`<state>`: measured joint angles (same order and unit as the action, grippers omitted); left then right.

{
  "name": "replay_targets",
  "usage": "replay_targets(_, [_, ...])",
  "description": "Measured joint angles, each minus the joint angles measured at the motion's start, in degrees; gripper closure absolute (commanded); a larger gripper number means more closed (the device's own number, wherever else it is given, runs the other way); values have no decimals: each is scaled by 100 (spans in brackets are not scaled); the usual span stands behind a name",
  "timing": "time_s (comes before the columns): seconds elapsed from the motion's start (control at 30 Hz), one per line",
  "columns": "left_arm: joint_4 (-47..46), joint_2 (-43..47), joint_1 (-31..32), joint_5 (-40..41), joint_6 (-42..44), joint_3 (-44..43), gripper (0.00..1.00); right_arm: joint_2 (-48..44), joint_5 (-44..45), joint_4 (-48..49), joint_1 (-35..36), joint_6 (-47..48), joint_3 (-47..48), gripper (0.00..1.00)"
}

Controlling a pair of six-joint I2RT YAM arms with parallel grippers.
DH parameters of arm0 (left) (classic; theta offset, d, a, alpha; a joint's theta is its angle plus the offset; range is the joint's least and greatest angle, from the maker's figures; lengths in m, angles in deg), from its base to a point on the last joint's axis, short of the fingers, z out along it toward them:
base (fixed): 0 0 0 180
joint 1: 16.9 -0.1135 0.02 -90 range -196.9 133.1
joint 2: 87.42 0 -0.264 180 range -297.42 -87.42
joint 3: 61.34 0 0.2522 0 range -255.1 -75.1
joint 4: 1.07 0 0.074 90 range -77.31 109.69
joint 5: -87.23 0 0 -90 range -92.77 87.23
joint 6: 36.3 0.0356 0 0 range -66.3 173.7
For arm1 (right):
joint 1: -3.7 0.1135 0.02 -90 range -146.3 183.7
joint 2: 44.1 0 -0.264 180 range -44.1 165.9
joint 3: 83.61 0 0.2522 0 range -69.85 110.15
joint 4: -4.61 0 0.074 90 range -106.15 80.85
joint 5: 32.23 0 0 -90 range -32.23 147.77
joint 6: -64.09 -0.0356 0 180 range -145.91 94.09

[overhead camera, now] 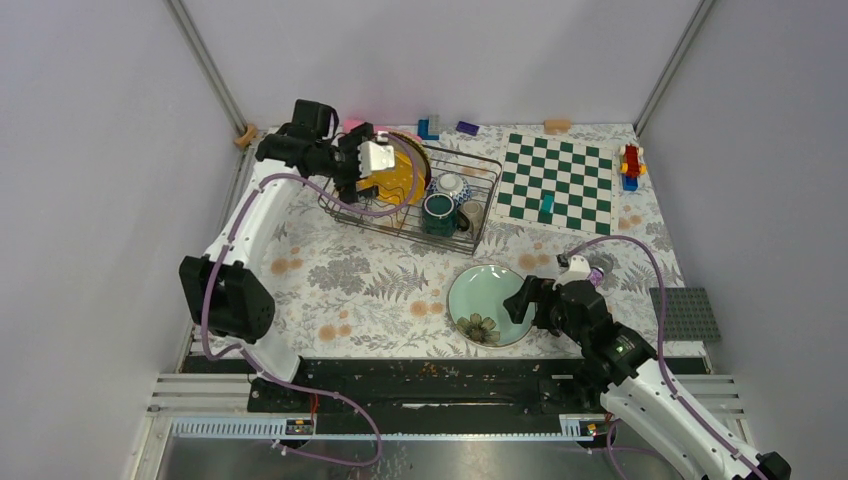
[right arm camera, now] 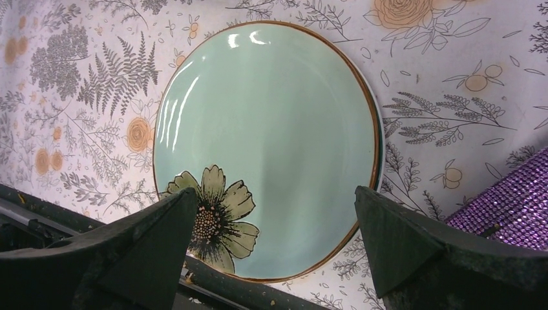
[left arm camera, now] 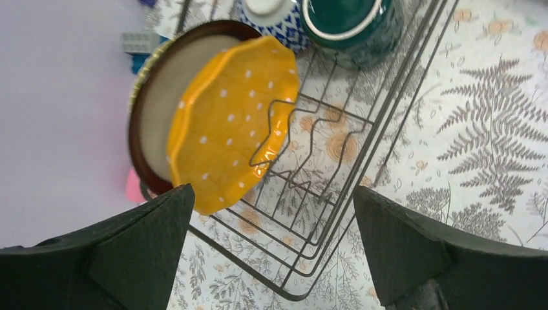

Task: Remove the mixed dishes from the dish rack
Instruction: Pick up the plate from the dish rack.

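REMOTE STATION: My left pincer (left arm camera: 271, 190) hangs over the left end of the dish rack (left arm camera: 336, 194), both fingers spread wide with nothing between them. As I judge it, the coming move turns on 1 relation. The yellow dotted plate (left arm camera: 229, 123) stands on edge in the rack's tines, below and ahead of that pincer. It sits toward the left finger rather than centred in the gap, and its long axis runs slantwise across the line on which the fingers close. I would expect to shift and turn the wrist before pinching the rim.

Just behind it, toward the middle of the rack's far side, stands the cream plate (left arm camera: 155, 97) with a dark red rim. The dark green mug (left arm camera: 346, 22) and the patterned bowl (left arm camera: 271, 19) sit in the rack's right half.

The left arm is plainly the nearer of the 2 to the rack. The right pincer (right arm camera: 273, 194), equally spread and empty, hovers well apart from the rack on its near side. It is over the pale green floral plate (right arm camera: 268, 116), which lies flat on the table outside the rack.

I can read no brand, label or writing in any of the 3 views.
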<state>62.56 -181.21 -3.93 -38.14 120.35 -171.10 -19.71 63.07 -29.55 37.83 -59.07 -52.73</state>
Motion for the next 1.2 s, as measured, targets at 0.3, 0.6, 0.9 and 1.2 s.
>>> replay_targets(0.3, [195,-494,9,404,693,-168,1,164,177,-170,0,74,175,1])
replay_targets(0.6, [59,-1143,9,614,887,-866,3,245,422,-315,0,153,299,1])
replay_targets(0.9, [15,-1604,72,721,898,-984,6,197,614,-428,0,186,372,1])
replay_targets(1.2, [-68,-1784,179,997,944,-1104,11,197,623,-455,0,186,387,1])
